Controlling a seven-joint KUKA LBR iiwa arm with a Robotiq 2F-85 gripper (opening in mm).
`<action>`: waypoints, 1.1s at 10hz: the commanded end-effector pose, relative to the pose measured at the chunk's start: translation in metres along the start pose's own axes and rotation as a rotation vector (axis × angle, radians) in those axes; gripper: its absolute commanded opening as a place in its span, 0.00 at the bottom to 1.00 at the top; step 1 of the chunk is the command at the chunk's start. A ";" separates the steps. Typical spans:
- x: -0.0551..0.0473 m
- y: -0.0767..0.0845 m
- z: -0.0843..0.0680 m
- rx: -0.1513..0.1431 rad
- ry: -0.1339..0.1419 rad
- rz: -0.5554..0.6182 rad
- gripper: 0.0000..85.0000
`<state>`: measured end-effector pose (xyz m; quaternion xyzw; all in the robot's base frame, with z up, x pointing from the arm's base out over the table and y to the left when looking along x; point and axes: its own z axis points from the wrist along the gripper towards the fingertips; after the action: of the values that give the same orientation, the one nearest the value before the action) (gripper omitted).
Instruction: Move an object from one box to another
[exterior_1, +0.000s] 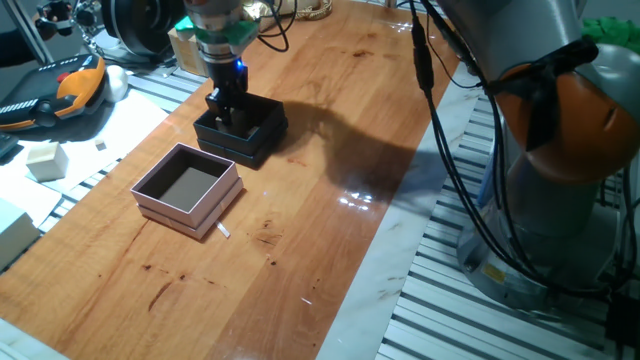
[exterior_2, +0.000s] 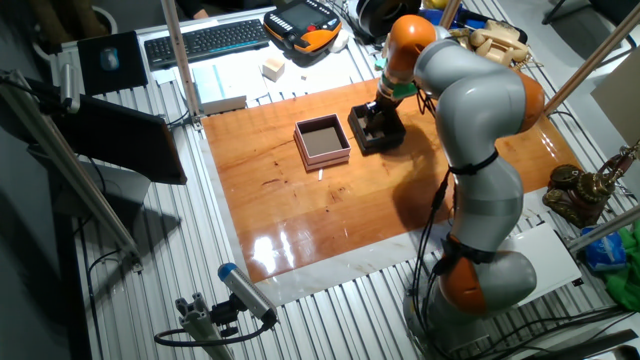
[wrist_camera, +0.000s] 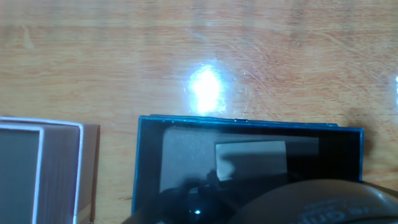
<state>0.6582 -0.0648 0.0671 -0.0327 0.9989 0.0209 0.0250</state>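
Black box (exterior_1: 242, 131) beside pink box (exterior_1: 188, 188), claw (exterior_1: 224, 108) down inside, finger spread unclear.

Bright overhead light glares off my glossy worktop (exterior_1: 330, 120), one white hotspot washing out the soft, hazy hand view. My arm casts a broad shadow beside the black box (exterior_1: 242, 127).

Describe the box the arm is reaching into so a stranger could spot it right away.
On the wooden table, two small square boxes sit side by side below the arm. It is the black box, where the gripper dips in; its neighbour, the pink box, is pale.
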 end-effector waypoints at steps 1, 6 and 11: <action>0.000 0.000 -0.001 0.004 -0.005 0.000 0.00; 0.006 0.006 -0.028 0.019 -0.007 0.010 0.00; 0.029 0.030 -0.074 0.053 -0.010 0.057 0.00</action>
<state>0.6232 -0.0393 0.1424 -0.0025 0.9995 -0.0045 0.0302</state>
